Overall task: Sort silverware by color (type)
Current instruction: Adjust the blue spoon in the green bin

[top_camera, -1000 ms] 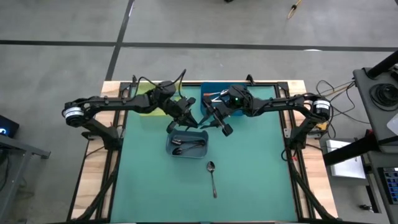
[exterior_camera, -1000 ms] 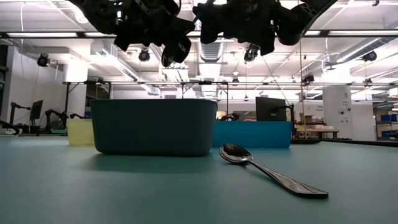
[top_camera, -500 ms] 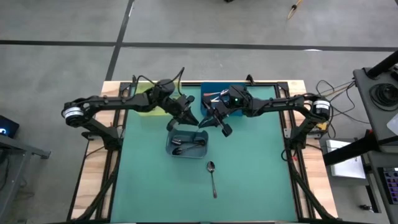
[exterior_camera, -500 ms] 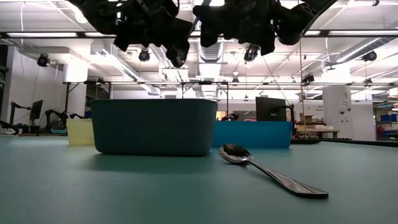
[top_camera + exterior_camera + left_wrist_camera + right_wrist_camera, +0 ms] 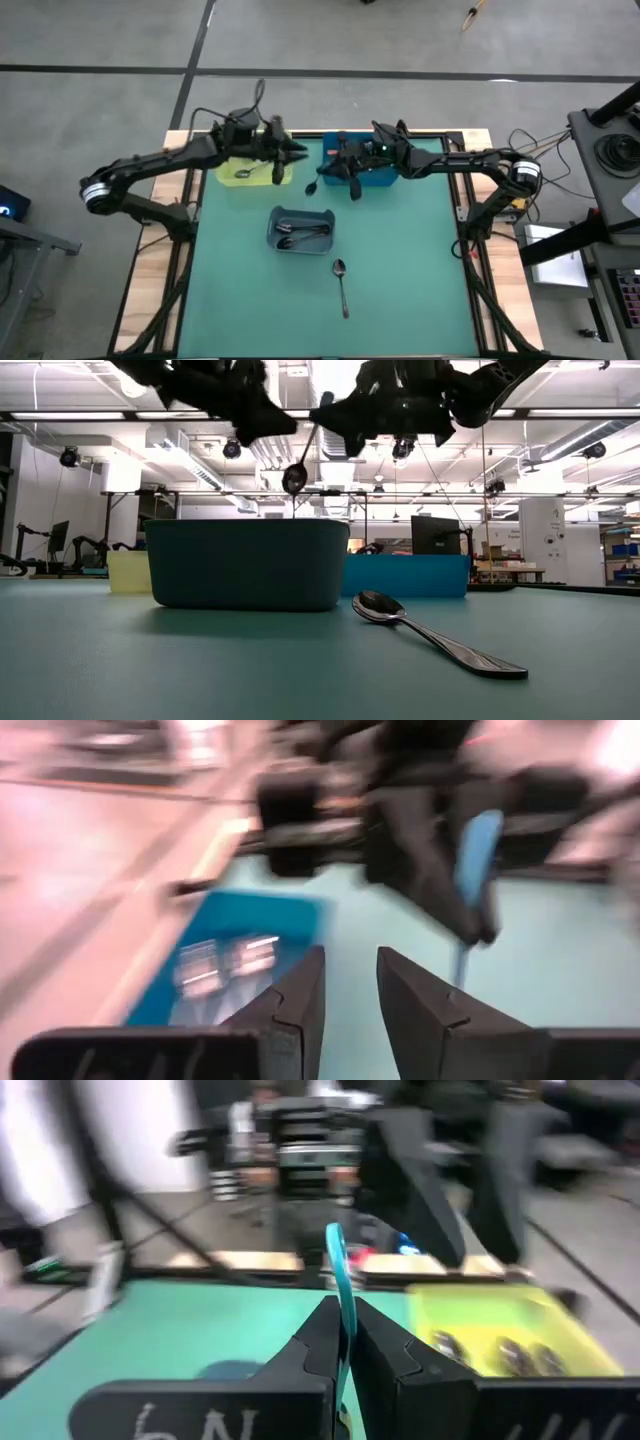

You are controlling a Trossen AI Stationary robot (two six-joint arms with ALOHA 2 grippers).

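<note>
My right gripper (image 5: 341,174) (image 5: 343,1335) is shut on a light-blue-handled spoon (image 5: 318,183) by the near-left corner of the blue bin (image 5: 378,179). The spoon's bowl (image 5: 294,478) hangs in the air above the table. My left gripper (image 5: 288,152) (image 5: 351,990) hovers over the yellow bin (image 5: 222,166), slightly open and holding nothing. Spoons lie in the yellow bin. Dark spoons lie in the grey-blue bin (image 5: 272,238). One all-metal spoon (image 5: 341,284) (image 5: 430,635) lies flat on the green mat, bowl toward the bins. My right gripper pinches the spoon's light-blue handle (image 5: 342,1285) between its two fingers, which lie across it. The spoon is lifted clear and slants down from the fingers, its metal bowl (image 5: 311,187) lowest and toward the table's left.
Yellow and blue bins stand along the far edge, the grey-blue bin (image 5: 248,565) at mid-table. Bare green mat lies left, right and near of it. Wooden table edges and arm bases flank the mat.
Both grippers have moved from near the grey-blue bin toward the far edge: the left to over the yellow bin, the right to the blue bin's near-left corner. The light-blue spoon now hangs in view below the right gripper.
</note>
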